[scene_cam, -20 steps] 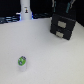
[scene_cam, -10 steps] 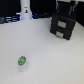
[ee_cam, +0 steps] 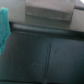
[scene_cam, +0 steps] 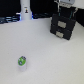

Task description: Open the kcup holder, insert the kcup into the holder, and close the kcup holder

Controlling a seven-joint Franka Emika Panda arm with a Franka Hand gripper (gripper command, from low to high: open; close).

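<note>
The arm has moved since a second ago: it has come down to the top of the kcup holder (scene_cam: 63, 25) at the far right of the exterior view, shifting a little to the right, and the pod isn't budging at all.

The kcup holder is sitting on the white tabletop (scene_cam: 45, 55), looking like a black boxy unit, and the claw (scene_cam: 64, 5) is hovering right at its top edge, up at the frame border. Honestly can't tell if the claw is apart or together, it's too blurry and half cut off.

The kcup (scene_cam: 22, 61), the little white one with the green lid, is sitting well apart from the holder, near the front and toward the exterior view's left. A white column with blue lights is standing at the back left, behind the table edge.

The wrist view is just showing a blurry dark surface (ee_cam: 47, 55), a grey block (ee_cam: 49, 9) and a teal patch (ee_cam: 4, 27).
</note>
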